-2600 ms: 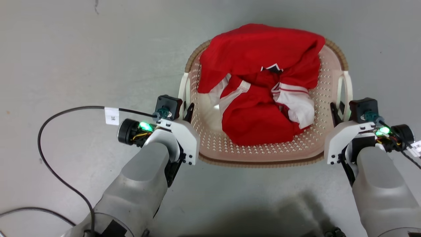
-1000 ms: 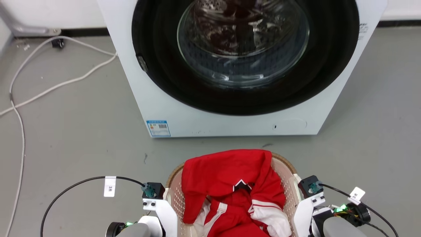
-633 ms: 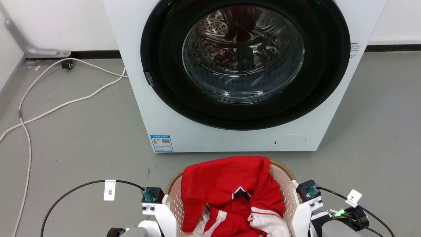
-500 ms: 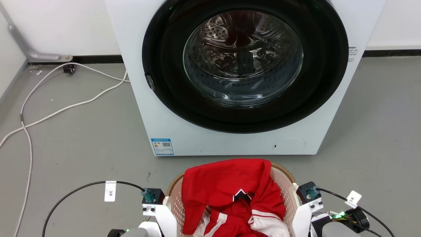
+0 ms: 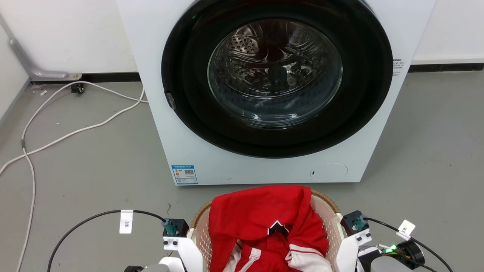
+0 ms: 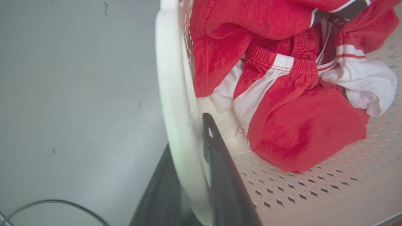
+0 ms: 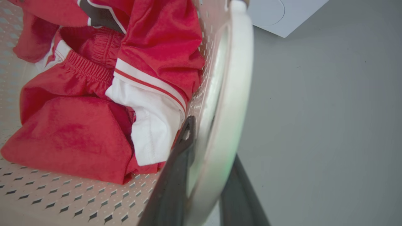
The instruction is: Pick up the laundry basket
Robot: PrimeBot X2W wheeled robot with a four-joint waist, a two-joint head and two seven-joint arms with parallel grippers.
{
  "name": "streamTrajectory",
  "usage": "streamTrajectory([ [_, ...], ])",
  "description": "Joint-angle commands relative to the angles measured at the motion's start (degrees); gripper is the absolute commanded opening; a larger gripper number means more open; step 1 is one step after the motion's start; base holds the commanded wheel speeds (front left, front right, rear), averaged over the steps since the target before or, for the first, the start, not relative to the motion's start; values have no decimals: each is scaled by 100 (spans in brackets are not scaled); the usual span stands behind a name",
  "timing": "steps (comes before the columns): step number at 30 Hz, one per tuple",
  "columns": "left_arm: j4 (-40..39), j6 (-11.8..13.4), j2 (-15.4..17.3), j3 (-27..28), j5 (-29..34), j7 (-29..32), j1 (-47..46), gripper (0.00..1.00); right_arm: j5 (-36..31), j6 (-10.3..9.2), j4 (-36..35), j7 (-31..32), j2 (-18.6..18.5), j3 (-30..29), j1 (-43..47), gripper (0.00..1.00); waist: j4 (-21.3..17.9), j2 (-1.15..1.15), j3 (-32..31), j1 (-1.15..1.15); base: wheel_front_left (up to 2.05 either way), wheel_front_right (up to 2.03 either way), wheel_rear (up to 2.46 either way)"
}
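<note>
The laundry basket (image 5: 328, 210) sits low in the head view, just in front of the washing machine (image 5: 177, 124) and between both arms. It holds a crumpled heap of red and white clothes (image 5: 261, 219) that covers much of its perforated bottom. The left tool (image 6: 188, 141) is clamped on the white left handle (image 6: 171, 78), one finger inside the loop and one outside. The right tool (image 7: 213, 144) grips the right handle (image 7: 235, 62) likewise.
</note>
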Motion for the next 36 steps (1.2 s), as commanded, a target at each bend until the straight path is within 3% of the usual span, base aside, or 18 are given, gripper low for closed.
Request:
streamTrajectory([
  [1,-83,-80,-105,-26,-20,-46,-11,0,23,68,-30,-15,77,89,41,0,0,0,2,0,0,0,0],
  [36,-12,-78,-59,-320,-337,-130,-103,0,473,68,-26,-62,5,461,11,0,-11,0,30,0,0,0,0],
])
